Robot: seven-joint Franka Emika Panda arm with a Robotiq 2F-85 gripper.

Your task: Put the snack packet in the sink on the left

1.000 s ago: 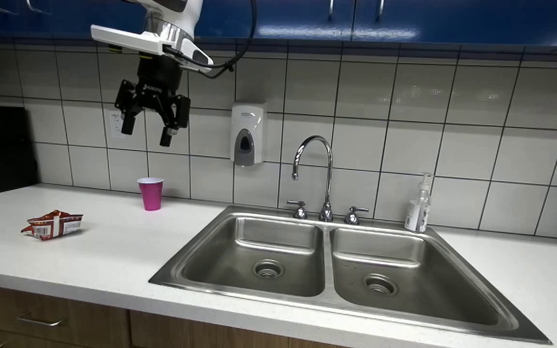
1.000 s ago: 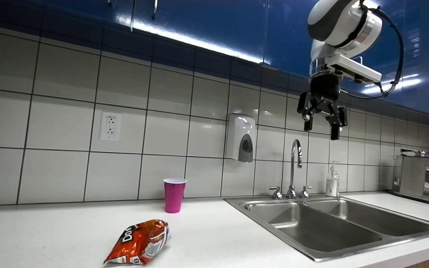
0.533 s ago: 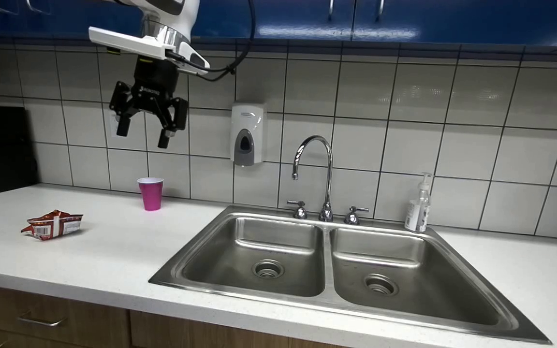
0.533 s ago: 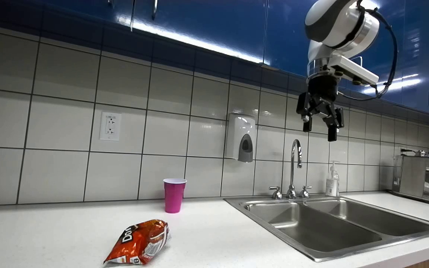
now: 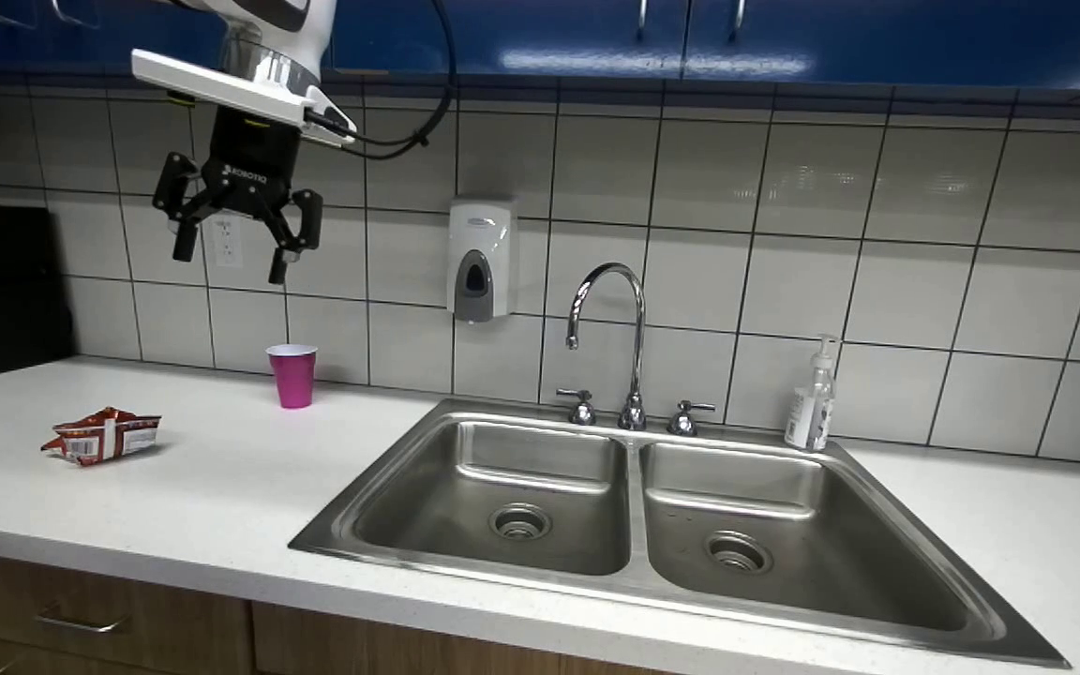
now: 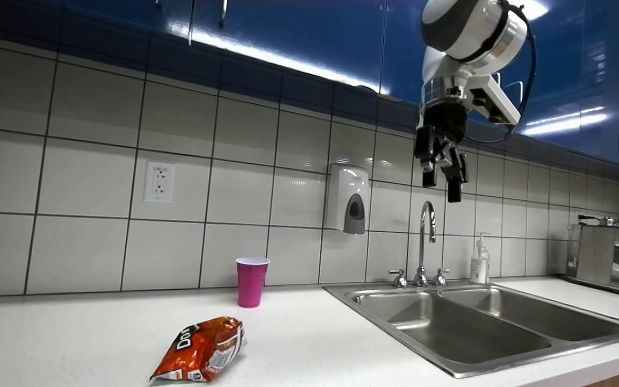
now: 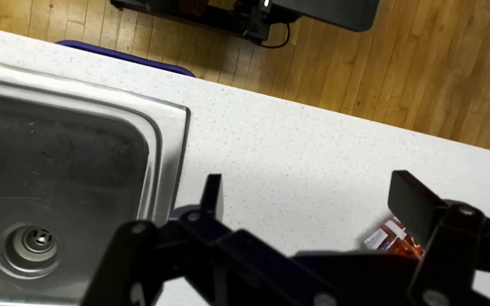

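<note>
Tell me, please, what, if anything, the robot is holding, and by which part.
Nothing: the fingers stand apart with only air between them, and the snack packet lies on the counter.

Packet on counter, left of sink

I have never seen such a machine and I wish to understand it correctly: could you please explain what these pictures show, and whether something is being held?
The machine is a robot arm, ending in a gripper, a kind of two-fingered hand. Two pictures come from cameras outside the robot, facing the white counter. The third comes from a camera on the robot's wrist, looking down past the gripper's fingers.

On the counter lies a red snack packet, partly hidden by the gripper in the wrist picture; a pink cup stands farther back. A double sink is set into the counter, with a faucet and a pump bottle along its back edge.

Nothing is held: the gripper is open, above the counter and away from the packet.
</note>
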